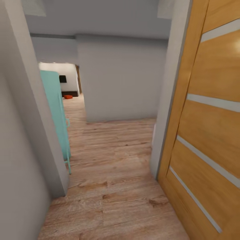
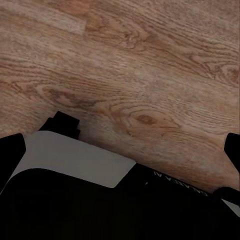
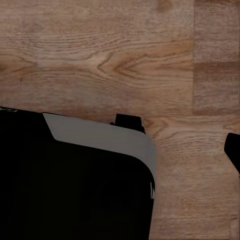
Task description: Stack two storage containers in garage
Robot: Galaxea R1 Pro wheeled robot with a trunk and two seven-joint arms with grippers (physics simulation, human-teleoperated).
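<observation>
Far down the hallway, through an opening into the living room, one orange-red storage container [image 1: 68,97] lies small on the light wood-plank floor, below a wall-mounted black TV [image 1: 62,79]. My left gripper [image 2: 125,150] hangs open over the planks, with a dark fingertip [image 2: 11,149] at each side of the left wrist view and nothing between them. My right gripper [image 3: 120,150] also stands open and empty. One of its fingertips [image 3: 233,149] shows, while the other is lost against my black base.
I am in a narrow doorway. A grey wall [image 1: 23,140] is close on the left and an open wooden door [image 1: 206,133] with pale stripes close on the right. A teal cabinet [image 1: 56,113] narrows the left side ahead. A grey wall block [image 1: 120,80] faces me.
</observation>
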